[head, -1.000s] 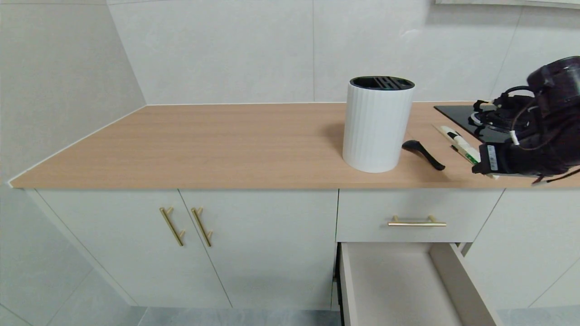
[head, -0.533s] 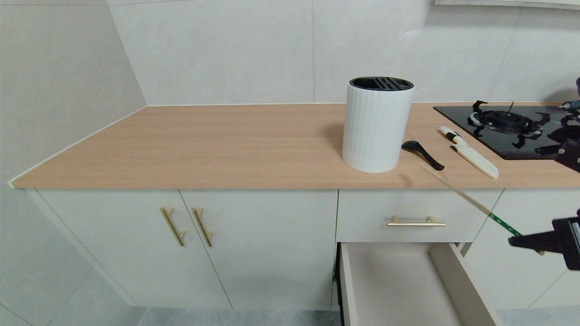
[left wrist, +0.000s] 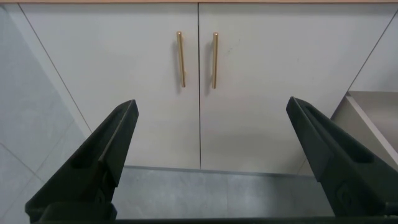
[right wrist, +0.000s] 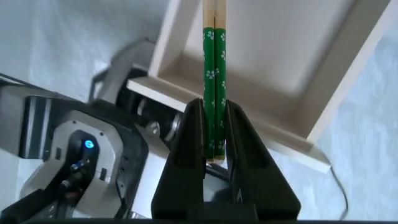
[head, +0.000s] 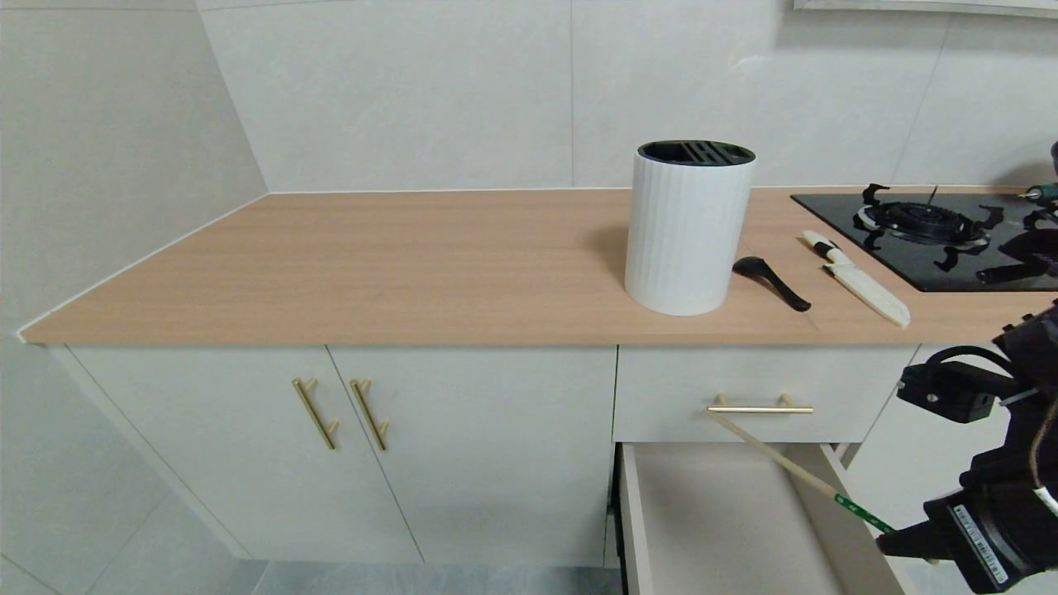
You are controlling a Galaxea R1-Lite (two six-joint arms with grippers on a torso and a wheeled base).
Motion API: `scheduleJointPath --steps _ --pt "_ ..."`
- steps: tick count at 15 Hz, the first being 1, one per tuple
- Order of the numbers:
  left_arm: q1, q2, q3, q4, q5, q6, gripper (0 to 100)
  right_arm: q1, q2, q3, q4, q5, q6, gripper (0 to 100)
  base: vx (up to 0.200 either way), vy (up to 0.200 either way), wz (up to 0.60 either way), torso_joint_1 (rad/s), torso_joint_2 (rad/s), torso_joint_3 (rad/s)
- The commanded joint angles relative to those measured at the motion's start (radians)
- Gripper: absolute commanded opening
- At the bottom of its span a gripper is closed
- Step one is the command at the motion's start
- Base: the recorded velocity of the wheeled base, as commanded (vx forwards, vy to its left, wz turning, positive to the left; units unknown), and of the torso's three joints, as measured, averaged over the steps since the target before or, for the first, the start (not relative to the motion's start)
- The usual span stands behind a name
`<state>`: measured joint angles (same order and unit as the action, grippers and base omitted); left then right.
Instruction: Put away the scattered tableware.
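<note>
The black right claw [head: 897, 544] was clamped on the pale wooden, green-ended chopsticks [head: 793, 467], whose long axis slanted out over the open white drawer [head: 711, 521] below. The left claw [left wrist: 211, 109] hung open.

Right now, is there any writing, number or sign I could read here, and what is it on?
Nothing here can be read as text.
White sticker just behind the right gripper: dark print, too small to read.
Chopsticks in that gripper: green band with small white flower marks, no words.
White holder, black spoon, knife: no lettering visible.
</note>
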<state>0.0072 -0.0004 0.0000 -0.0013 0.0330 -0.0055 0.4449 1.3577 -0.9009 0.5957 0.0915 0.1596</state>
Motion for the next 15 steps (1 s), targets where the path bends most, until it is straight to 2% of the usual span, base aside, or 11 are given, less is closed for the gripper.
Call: scheduleJointPath --steps 1,7,15 --pt "0.000 0.000 0.000 0.000 0.001 -0.001 100 0.000 0.083 0.002 -0.014 0.001 0.014 0 0.000 0.000 0.00 0.000 0.00 0.000" --pt "0.000 0.000 0.000 0.000 0.001 -0.001 100 0.000 0.093 0.017 -0.040 -0.022 0.037 0 0.000 0.000 0.00 -0.029 0.08 0.047" --pt "0.000 0.000 0.000 0.000 0.001 -0.001 100 0.000 0.097 0.028 -0.051 -0.041 0.035 0 0.000 0.000 0.00 -0.162 0.44 0.285"
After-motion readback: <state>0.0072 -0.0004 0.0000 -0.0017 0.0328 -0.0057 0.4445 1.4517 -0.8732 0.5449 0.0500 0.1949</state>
